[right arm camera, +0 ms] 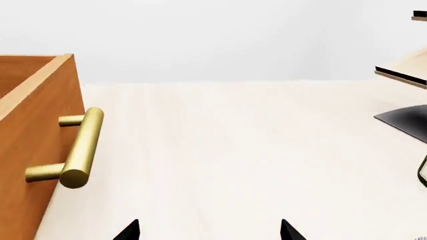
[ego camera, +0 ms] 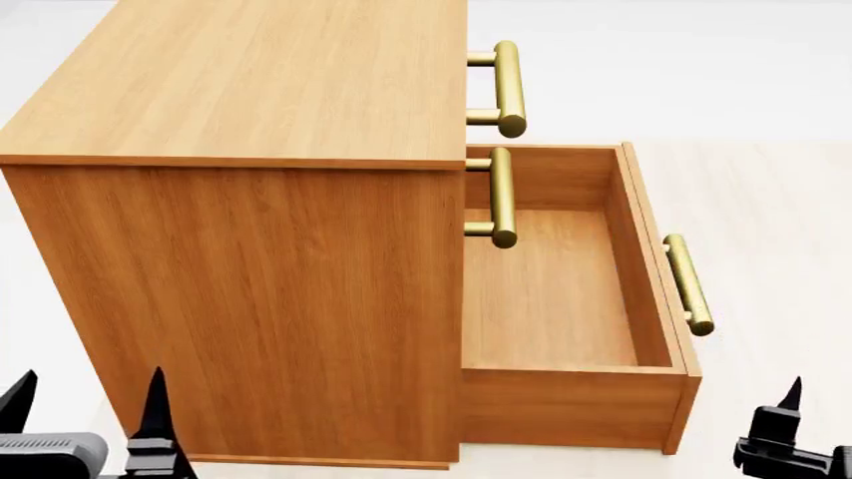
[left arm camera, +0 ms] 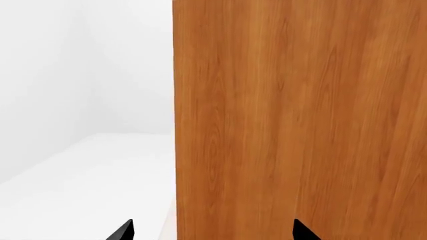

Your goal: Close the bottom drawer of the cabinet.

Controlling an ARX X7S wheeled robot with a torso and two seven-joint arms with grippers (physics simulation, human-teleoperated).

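Observation:
The cabinet [ego camera: 253,230] stands with its plain side toward me and its drawers facing right. The bottom drawer [ego camera: 560,299] is pulled far out to the right and is empty. Its brass handle [ego camera: 688,284] is on the front. The two upper drawers are in, with brass handles [ego camera: 506,88]. My left gripper [ego camera: 91,397] is open and empty, low in front of the cabinet's side [left arm camera: 300,120]; its fingertips [left arm camera: 123,231] show in the left wrist view. My right gripper [ego camera: 804,424] is open and empty, right of the drawer front. In the right wrist view it [right arm camera: 209,231] faces the handle [right arm camera: 80,150] from beside it.
A plain white surface [right arm camera: 227,150] stretches right of the drawer. At the far right of the right wrist view are a dark object [right arm camera: 403,122] and pale slanted boards [right arm camera: 407,65]. White surface lies left of the cabinet [left arm camera: 87,175].

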